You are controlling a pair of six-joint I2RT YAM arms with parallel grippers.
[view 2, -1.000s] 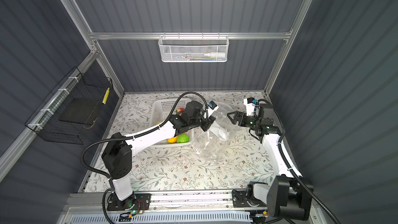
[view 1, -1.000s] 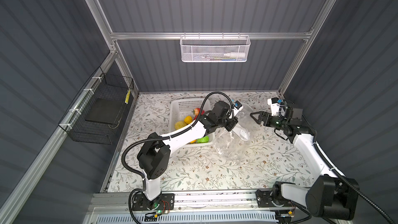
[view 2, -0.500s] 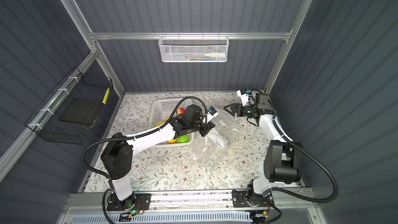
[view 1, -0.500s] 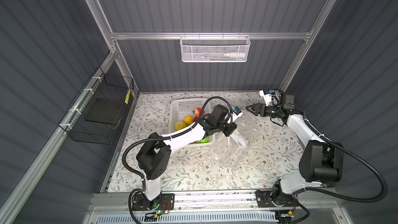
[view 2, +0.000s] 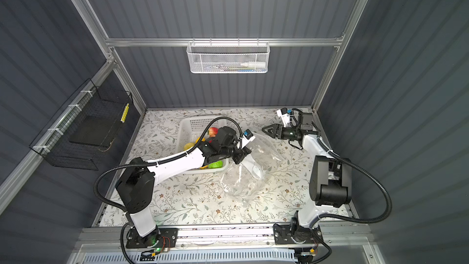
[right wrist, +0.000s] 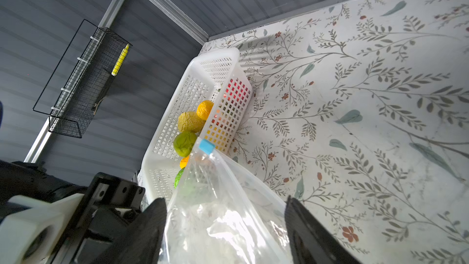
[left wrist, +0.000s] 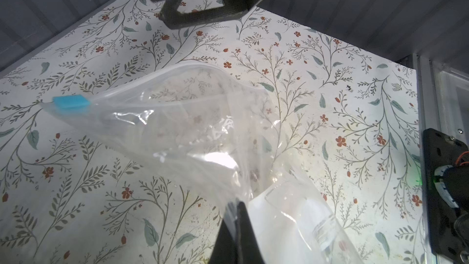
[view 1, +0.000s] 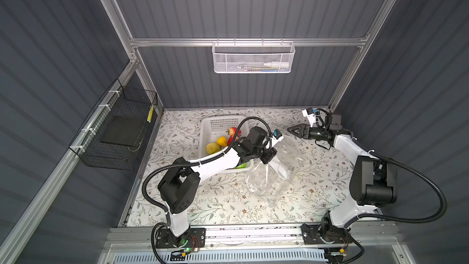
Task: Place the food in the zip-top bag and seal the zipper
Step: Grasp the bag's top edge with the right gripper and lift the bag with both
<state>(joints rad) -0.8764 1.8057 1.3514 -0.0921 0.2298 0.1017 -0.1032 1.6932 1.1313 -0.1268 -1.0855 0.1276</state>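
In both top views the left hand [view 1: 266, 160] is clamped on one edge of the zip-top bag [view 1: 274, 181]. It lifts that edge off the tabletop [view 1: 228, 206] while the rest of the pouch sags below the hand. I read this as holding the mouth up for loading. The right hand [view 1: 291, 130] hovers just past the bag's opposite edge without touching it, probably lining up to take the other lip. The food [view 1: 222, 141] lies in the white basket [view 1: 215, 120] behind the left hand, and none of it is in the bag.

In the left wrist view the hand's fingers [left wrist: 238, 229] are pressed together on a fold of plastic beside the white label patch [left wrist: 274, 224]. The bag stretches away from the hand. Its zipper [left wrist: 177, 66] looks parted, with the light-blue slider [left wrist: 71, 102] parked at the far end. Faint white characters [left wrist: 223, 128] show through the plastic but are too blurred to read.

In the right wrist view the right hand's fingers [right wrist: 152, 224] stand wide apart and grip nothing. The bag's mouth lies just ahead of them, with the basket of food beyond it. A yellow marker [right wrist: 120, 59] hangs in a black wire rack [right wrist: 76, 92] far off on the wall, and no print on it is legible.
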